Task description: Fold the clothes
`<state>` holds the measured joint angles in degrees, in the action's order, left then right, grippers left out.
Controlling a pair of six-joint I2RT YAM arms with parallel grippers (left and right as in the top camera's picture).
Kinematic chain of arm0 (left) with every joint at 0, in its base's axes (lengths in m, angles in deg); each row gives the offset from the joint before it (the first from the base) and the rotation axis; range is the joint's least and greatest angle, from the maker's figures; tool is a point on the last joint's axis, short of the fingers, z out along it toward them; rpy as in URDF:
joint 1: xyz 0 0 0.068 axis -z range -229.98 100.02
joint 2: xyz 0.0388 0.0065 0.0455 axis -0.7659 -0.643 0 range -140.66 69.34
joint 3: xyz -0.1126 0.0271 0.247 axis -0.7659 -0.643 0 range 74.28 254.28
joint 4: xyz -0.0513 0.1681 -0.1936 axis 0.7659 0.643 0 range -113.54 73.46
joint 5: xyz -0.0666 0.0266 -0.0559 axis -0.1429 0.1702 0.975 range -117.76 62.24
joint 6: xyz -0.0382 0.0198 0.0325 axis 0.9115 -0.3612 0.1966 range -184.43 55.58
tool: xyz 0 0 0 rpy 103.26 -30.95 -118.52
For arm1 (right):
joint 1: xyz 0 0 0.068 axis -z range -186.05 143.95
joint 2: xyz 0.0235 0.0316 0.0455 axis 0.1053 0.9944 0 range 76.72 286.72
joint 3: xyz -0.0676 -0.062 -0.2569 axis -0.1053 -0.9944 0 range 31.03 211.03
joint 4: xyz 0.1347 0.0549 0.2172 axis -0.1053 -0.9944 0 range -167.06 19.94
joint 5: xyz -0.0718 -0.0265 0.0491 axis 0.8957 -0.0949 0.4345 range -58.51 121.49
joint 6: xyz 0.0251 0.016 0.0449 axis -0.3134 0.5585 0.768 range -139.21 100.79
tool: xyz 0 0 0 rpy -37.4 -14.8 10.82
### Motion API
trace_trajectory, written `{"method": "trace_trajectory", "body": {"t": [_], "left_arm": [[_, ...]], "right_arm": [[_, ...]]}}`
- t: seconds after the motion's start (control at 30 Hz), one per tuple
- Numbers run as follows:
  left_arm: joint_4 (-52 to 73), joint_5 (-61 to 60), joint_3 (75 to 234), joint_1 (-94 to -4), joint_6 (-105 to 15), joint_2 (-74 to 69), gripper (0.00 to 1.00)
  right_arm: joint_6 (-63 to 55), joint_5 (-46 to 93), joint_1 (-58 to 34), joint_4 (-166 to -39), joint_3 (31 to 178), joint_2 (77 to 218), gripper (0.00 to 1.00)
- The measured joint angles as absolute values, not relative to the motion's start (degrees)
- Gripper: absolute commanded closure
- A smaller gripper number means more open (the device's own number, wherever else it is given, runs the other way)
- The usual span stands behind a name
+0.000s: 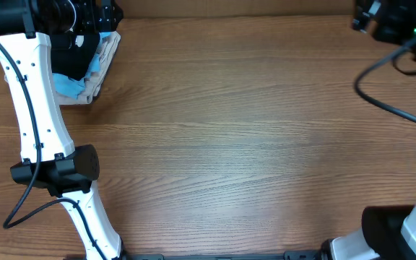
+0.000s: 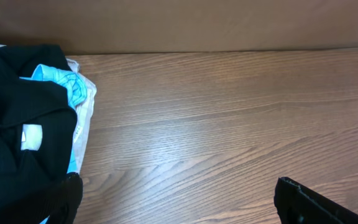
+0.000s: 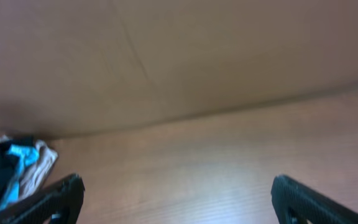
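While the left pincer (image 2: 178, 202) and the right pincer (image 3: 178, 199) both stand spread wide and empty, the plain black soft fabric shirt (image 2: 11, 124) lies folded at the far left corner of the brown wooden tabletop (image 1: 251, 130). It is stacked over a light blue shirt (image 2: 64, 81) and a beige garment (image 2: 84, 121). The left pincer hangs high above the table near the stack, and the right pincer is well apart from it.

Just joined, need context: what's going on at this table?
The clothes are already folded. The black shirt lies folded in a stack with a light blue shirt and a beige garment at the far left corner of the table. The left gripper is open high above the table, near the pile, holding nothing. The right gripper is open too, away from the pile.
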<state>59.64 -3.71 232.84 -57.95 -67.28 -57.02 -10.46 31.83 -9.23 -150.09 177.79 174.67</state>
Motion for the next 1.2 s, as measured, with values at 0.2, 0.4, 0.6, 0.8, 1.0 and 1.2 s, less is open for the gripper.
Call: {"method": "trace_trajectory", "body": {"t": [0.2,0.4,0.6,0.8,1.0,1.2], "left_arm": [[59.7,-3.7,232.8,-57.9,-67.2,-57.0,0.0],[59.7,-3.7,232.8,-58.0,-67.1,-57.0,0.0],[59.6,-3.7,232.8,-58.0,-66.9,-57.0,0.0],[59.7,-3.7,232.8,-57.9,-66.8,-57.0,0.0],[59.7,-3.7,232.8,-58.0,-66.8,-57.0,0.0],[59.7,-3.7,232.8,-58.0,-66.8,-57.0,0.0]], "right_arm": [[-10.4,33.8,-11.3,-123.8,150.9,164.8,0.0],[-10.4,31.5,-11.3,-100.0,119.9,150.1,0.0],[-10.4,30.3,-11.3,-84.3,90.0,132.9,0.0],[-10.4,30.2,-11.1,-75.6,66.7,116.6,0.0],[-10.4,30.1,-10.5,-72.5,51.3,104.3,0.0],[-10.3,30.0,-10.2,-71.2,41.7,94.3,0.0]]}}
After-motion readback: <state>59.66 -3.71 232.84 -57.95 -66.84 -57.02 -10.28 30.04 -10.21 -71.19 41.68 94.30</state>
